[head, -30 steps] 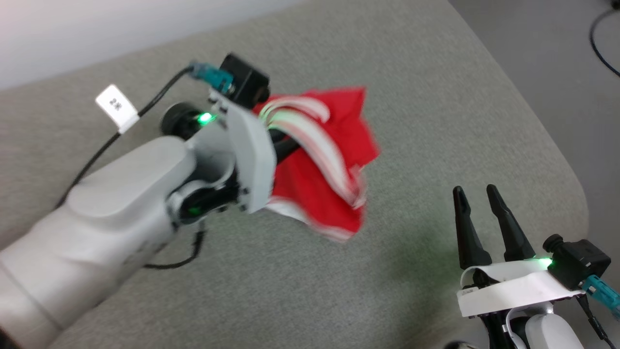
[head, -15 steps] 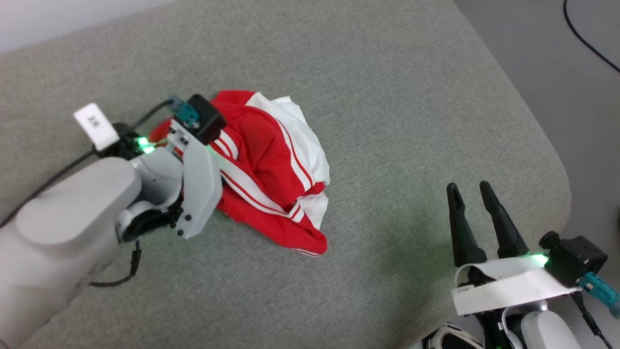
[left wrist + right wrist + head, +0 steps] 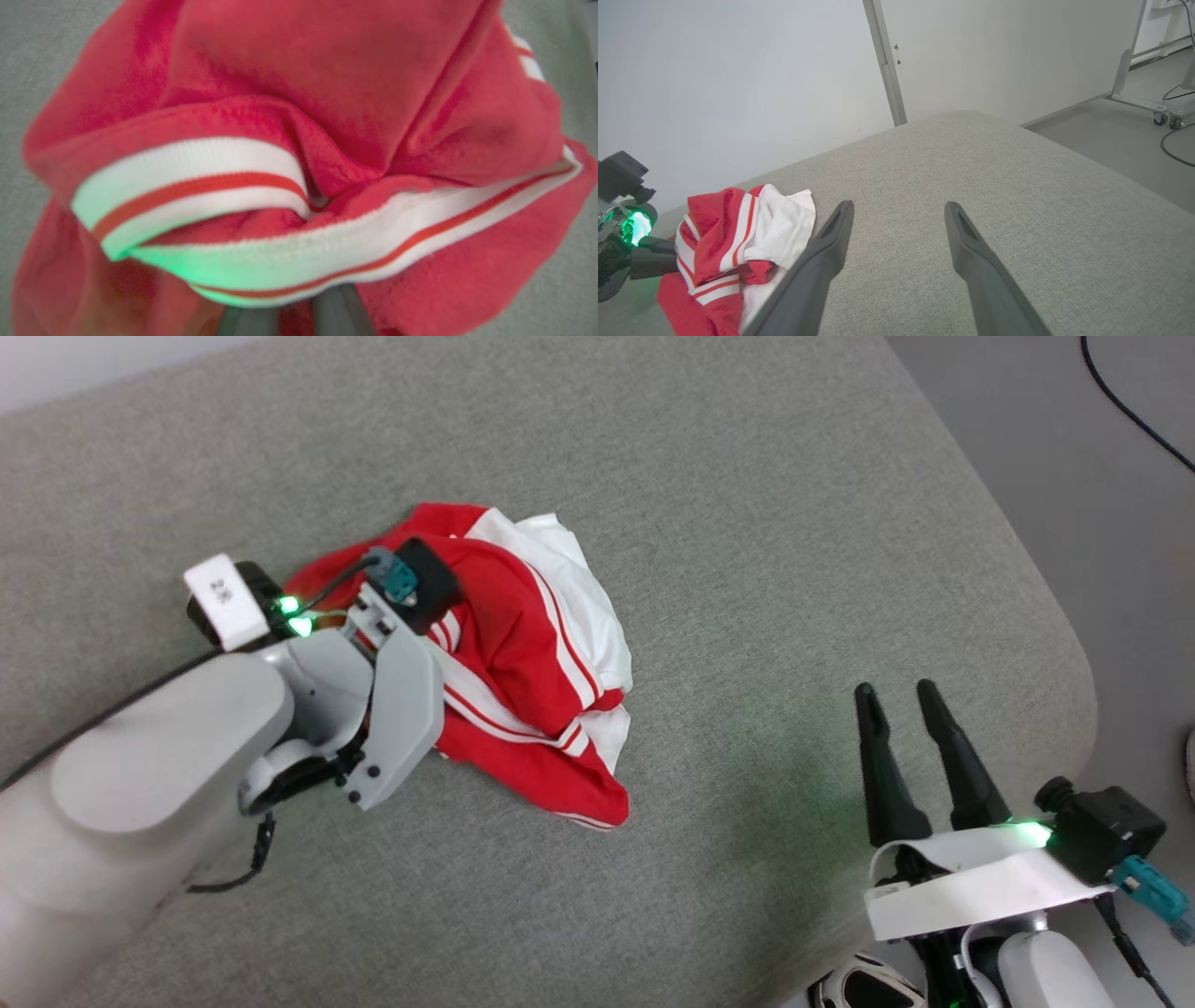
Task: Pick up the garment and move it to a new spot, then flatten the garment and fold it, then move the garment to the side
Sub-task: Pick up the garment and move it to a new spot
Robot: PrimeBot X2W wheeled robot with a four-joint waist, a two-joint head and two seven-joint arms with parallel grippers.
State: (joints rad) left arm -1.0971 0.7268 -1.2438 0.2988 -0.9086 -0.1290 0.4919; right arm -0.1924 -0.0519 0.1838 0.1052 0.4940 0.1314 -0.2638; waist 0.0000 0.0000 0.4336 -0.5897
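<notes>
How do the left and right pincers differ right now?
The left pincer is buried in the garment, fingers close together with red fabric between them; the right pincer hangs free, fingers apart and empty. The left is over the grey cushion's middle, the right near its edge. Both have dark fingers.

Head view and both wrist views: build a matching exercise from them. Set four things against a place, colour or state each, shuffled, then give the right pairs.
Things:
1. the garment
2. left gripper
3. right gripper
4. cushion

Places, colours or states:
A. open, at the lower right of the head view, apart from the red cloth
B. grey, with a rounded corner
C. crumpled in a red and white heap
D. its fingers run under a white striped band

Pairs: 1-C, 2-D, 3-A, 4-B
</notes>
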